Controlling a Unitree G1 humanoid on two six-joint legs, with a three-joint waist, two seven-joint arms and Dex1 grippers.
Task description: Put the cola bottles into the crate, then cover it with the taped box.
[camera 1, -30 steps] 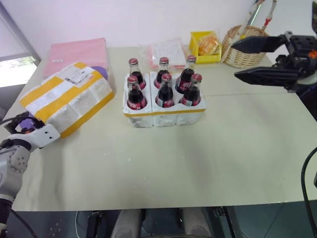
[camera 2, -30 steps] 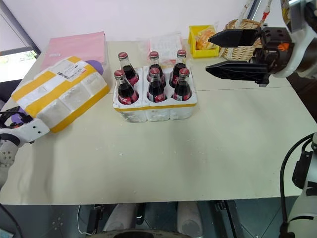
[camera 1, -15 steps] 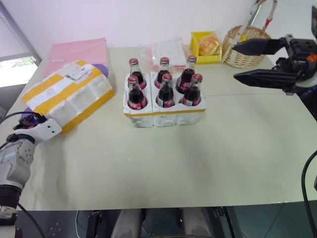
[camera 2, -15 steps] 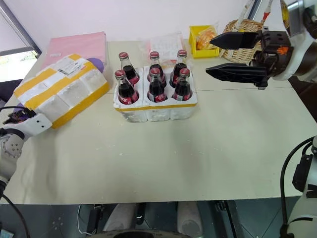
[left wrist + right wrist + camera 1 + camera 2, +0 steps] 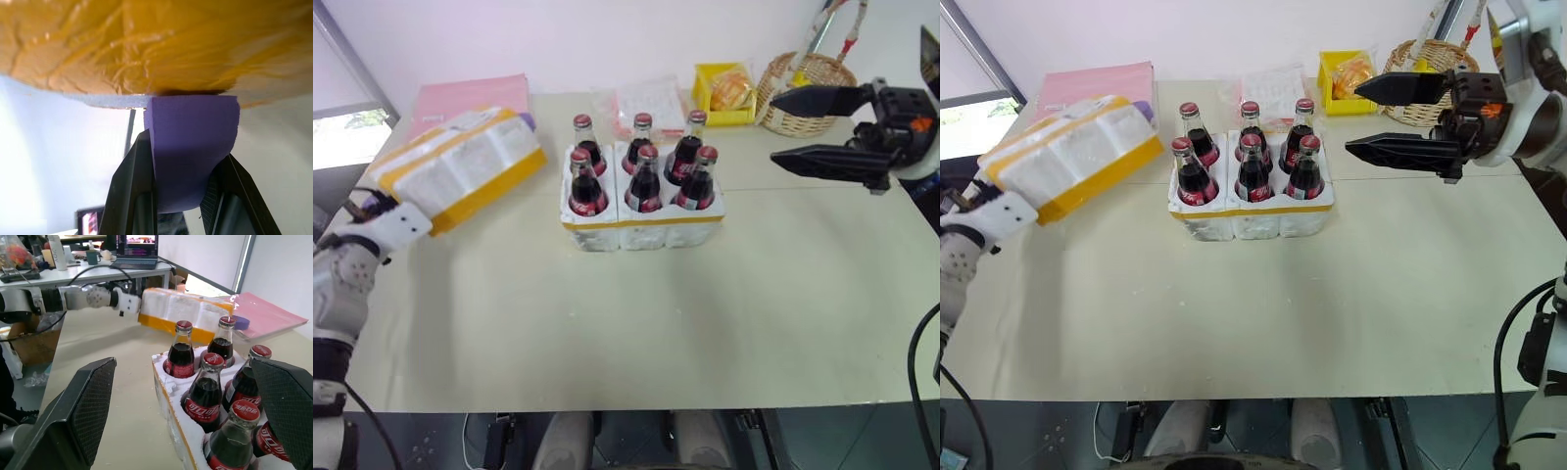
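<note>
Beige table (image 5: 636, 323) against a white wall: six bottles (image 5: 644, 176) fill the crate (image 5: 641, 230). My left gripper (image 5: 180, 196), clamped on a purple tab (image 5: 193, 147), holds the box (image 5: 460, 166) aloft; my right gripper (image 5: 818, 127) gapes empty.

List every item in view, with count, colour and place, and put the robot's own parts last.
cola bottles: six, dark with red caps, standing in the crate's wells.
crate: one, white foam with yellow band, table centre.
taped box: one, white with yellow tape, lifted off the table left of the crate.
purple tabs: two, at opposite ends of the taped box, one pinched by the left gripper.
pink package: one, far left of table.
clear packet: one, behind the crate.
yellow bin: one, far side.
wicker basket: one, tan, far right.
table: one, beige.
left gripper: shut on one tab.
right gripper: open, right of the crate.
</note>
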